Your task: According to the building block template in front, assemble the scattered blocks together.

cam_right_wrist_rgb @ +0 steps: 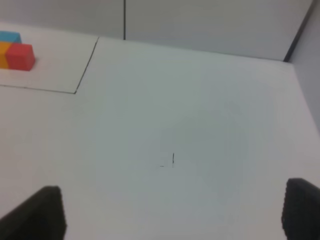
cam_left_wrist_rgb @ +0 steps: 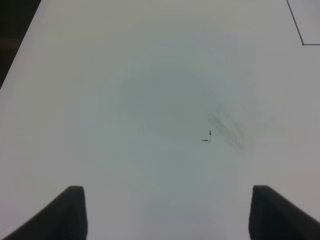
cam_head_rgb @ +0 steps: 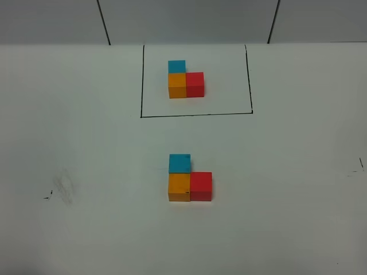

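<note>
We see the scattered blocks point(cam_head_rgb: 190, 179) pushed together into an L on the white bench point(cam_head_rgb: 74, 137), just nearer to us than the black drawn rectangle point(cam_head_rgb: 196, 114). Their orange cube point(cam_head_rgb: 179, 188) forms the corner, the red cube point(cam_head_rgb: 201, 186) touches its right side, and the sky-blue cube point(cam_head_rgb: 179, 163) touches its far side, so the blue arm runs away from us toward the rectangle. All three are plain, matte, sharp-edged cubes of equal size.

Inside the rectangle the building block template point(cam_head_rgb: 186, 80) shows the same L, pointing the same way.

The left tool point(cam_left_wrist_rgb: 167, 212) and right tool point(cam_right_wrist_rgb: 172, 212) each hover over bare bench with dark fingers spread wide apart, well apart from the blocks. A grey smudge point(cam_left_wrist_rgb: 227, 127) lies beyond the left tool.
</note>
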`<action>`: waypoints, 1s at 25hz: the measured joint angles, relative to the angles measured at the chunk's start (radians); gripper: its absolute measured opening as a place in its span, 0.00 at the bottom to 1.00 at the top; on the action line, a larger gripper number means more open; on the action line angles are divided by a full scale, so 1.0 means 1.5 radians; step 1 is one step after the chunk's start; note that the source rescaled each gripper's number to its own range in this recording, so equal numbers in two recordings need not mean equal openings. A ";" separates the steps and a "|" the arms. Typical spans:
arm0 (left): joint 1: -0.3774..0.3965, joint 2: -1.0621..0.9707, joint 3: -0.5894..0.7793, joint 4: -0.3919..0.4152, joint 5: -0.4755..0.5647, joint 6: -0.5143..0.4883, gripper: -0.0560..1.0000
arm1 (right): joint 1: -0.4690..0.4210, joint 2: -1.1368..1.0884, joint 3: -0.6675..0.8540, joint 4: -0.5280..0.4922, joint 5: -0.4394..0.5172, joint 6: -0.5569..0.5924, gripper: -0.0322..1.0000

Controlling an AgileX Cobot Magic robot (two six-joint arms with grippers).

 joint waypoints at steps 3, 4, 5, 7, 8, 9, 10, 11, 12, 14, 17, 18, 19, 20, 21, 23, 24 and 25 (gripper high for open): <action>0.000 0.000 0.000 0.000 0.000 0.000 0.69 | 0.000 0.000 0.040 0.022 -0.027 0.000 0.86; 0.000 0.000 0.000 0.000 0.000 0.000 0.69 | 0.000 0.000 0.052 0.030 -0.035 0.000 0.86; 0.000 0.000 0.000 0.000 0.000 0.000 0.69 | 0.000 0.000 0.063 0.037 -0.045 0.000 0.86; 0.000 0.000 0.000 0.000 0.000 0.000 0.69 | 0.000 0.000 0.084 0.050 -0.059 0.000 0.86; 0.000 0.000 0.000 0.000 0.000 0.000 0.69 | 0.000 0.000 0.091 0.056 -0.068 0.001 0.86; 0.000 0.000 0.000 0.000 0.000 0.000 0.69 | 0.000 0.000 0.100 0.060 -0.075 0.002 0.86; 0.000 0.000 0.000 0.000 0.000 0.000 0.69 | 0.000 0.000 0.109 0.065 -0.082 0.005 0.86; 0.000 0.000 0.000 0.000 0.000 0.000 0.69 | 0.000 0.000 0.119 0.068 -0.086 0.009 0.86; 0.000 0.000 0.000 0.000 0.000 0.000 0.69 | 0.000 0.000 0.126 0.071 -0.088 0.013 0.86; 0.000 0.000 0.000 0.000 0.000 0.000 0.69 | 0.000 0.000 0.136 0.071 -0.095 0.017 0.86; 0.000 0.000 0.000 0.000 0.000 0.000 0.69 | 0.000 0.000 0.139 0.049 -0.095 0.018 0.86; 0.000 0.000 0.000 0.000 0.000 0.000 0.69 | 0.000 0.000 0.141 0.032 -0.092 0.018 0.86; 0.000 0.000 0.000 0.000 0.000 0.000 0.69 | 0.000 0.000 0.144 0.017 -0.088 0.019 0.86; 0.000 0.000 0.000 0.000 0.000 0.000 0.69 | 0.000 0.000 0.146 0.012 -0.085 0.021 0.86; 0.000 0.000 0.000 0.000 0.000 0.000 0.69 | 0.000 0.000 0.147 0.011 -0.085 0.023 0.86; 0.000 0.000 0.000 0.000 0.000 0.000 0.69 | 0.000 0.000 0.147 0.025 -0.085 0.023 0.86; 0.000 0.000 0.000 0.000 0.000 0.000 0.69 | 0.000 0.000 0.147 0.031 -0.085 0.023 0.86; 0.000 0.000 0.000 0.000 0.000 0.000 0.69 | 0.000 0.000 0.148 0.035 -0.085 0.023 0.86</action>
